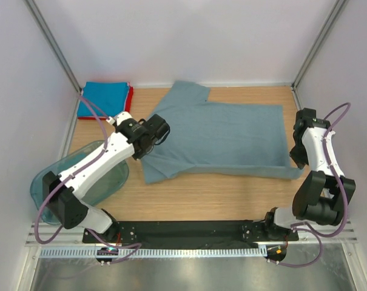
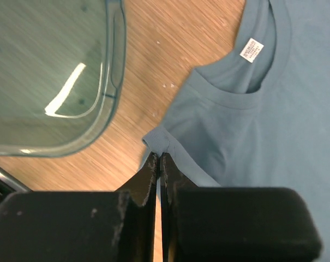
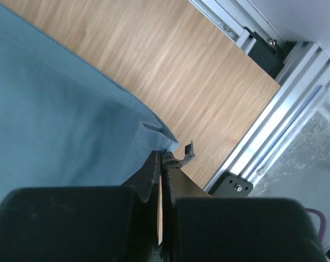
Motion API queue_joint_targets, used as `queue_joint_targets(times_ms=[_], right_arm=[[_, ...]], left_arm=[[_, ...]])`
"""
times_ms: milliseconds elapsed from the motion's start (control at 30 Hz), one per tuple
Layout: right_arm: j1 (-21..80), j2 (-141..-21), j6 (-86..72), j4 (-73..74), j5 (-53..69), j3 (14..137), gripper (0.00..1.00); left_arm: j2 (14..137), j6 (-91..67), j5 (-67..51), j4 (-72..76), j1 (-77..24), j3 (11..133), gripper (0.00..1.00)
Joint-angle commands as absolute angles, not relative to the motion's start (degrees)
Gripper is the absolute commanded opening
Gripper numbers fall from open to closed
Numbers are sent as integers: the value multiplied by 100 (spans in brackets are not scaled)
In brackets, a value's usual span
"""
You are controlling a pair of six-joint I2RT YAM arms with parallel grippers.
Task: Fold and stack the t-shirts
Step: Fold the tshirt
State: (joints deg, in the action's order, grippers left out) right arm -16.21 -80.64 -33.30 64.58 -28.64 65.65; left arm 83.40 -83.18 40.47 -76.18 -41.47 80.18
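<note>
A dusty grey-blue t-shirt [image 1: 225,136] lies spread flat on the wooden table, its collar toward the left and its hem toward the right. In the left wrist view the white neck label [image 2: 251,50] shows inside the collar. My left gripper [image 1: 164,131] [image 2: 160,158] is shut on a pinch of cloth at the shoulder edge beside the collar. Over at the hem, my right gripper [image 1: 294,159] [image 3: 166,155] is shut on the shirt's near right corner. A bright blue t-shirt [image 1: 103,100] lies folded square on a red one [image 1: 130,97] at the back left.
A translucent teal plastic tub [image 1: 80,176] [image 2: 55,71] sits at the left, under the left arm and close to the shirt's collar. Aluminium frame rails [image 3: 274,125] run along the table's right edge near the right gripper. White walls close in the sides and the back.
</note>
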Motion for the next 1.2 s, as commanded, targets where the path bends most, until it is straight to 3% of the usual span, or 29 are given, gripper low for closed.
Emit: queue_joint_targets(times_ms=[0,267,500,1167], right_arm=[[-1600,-8444,-2927,6267,-2875,7004,1],[-1582,-9210,-2496,5977,-2496,7356,1],[-1301,-9808,-2233,5836,-2540,7716,1],[-1187,-10881,-2241,5590,-2724,8200,1]], left_arm=[[8629,-6982,4298,-7377,-3816,8428,0],[9482,-5398,3806,-5995,-3428,8991,0],[10651,-4238,3744,-5923,-3313,10132,0],[12014,-3234,3173,-5458,-2962,11135,0]])
